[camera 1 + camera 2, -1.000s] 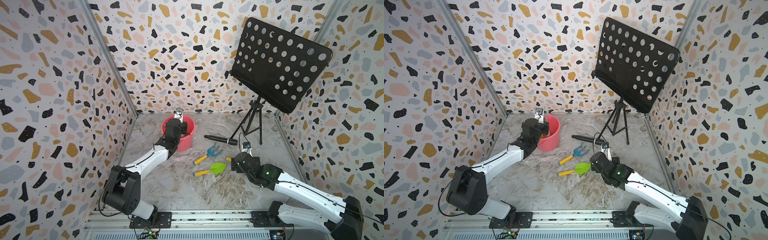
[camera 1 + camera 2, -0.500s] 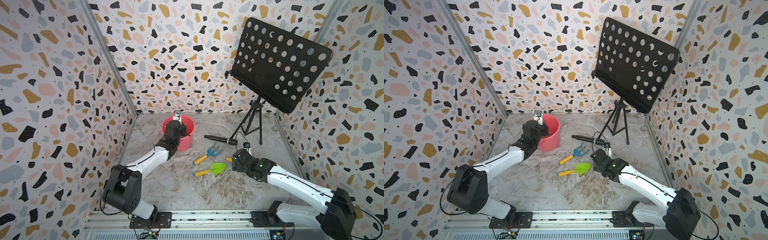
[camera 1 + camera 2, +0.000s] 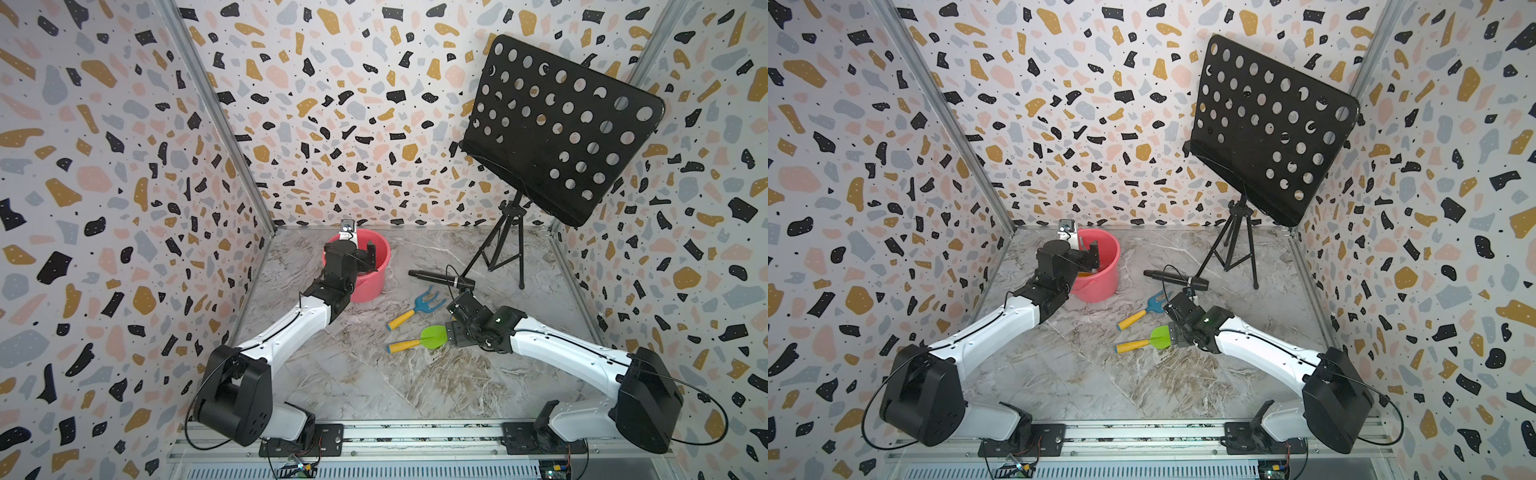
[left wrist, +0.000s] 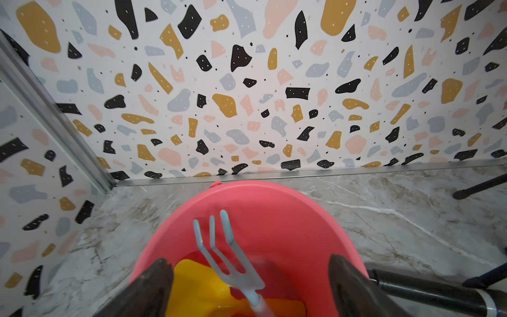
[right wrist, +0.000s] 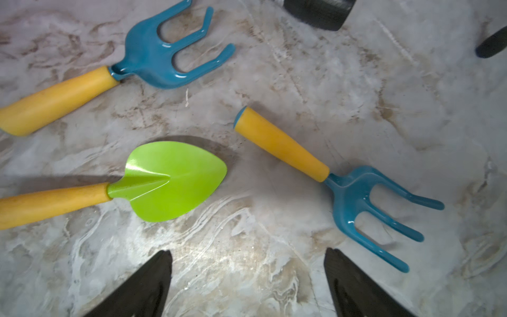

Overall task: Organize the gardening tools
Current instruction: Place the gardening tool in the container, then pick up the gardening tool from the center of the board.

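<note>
My left gripper is open over the red bucket. Between its spread fingers, touching neither, a light-blue rake sits in the bucket, its handle end blurred. It lies over a yellow shovel. My right gripper stands open and empty just above the floor. A green trowel and a blue fork lie just beyond its fingertips, a second blue fork farther off. Both top views show the trowel and one fork left of the right gripper.
A black microphone lies on the marble floor behind the tools. A black music stand on a tripod rises at the back right. The bucket sits near the back left corner, close to the patterned walls.
My left gripper has opened and let go of the light-blue rake, which is now in the bucket. My right gripper has shifted a little left toward the green trowel, still open.
</note>
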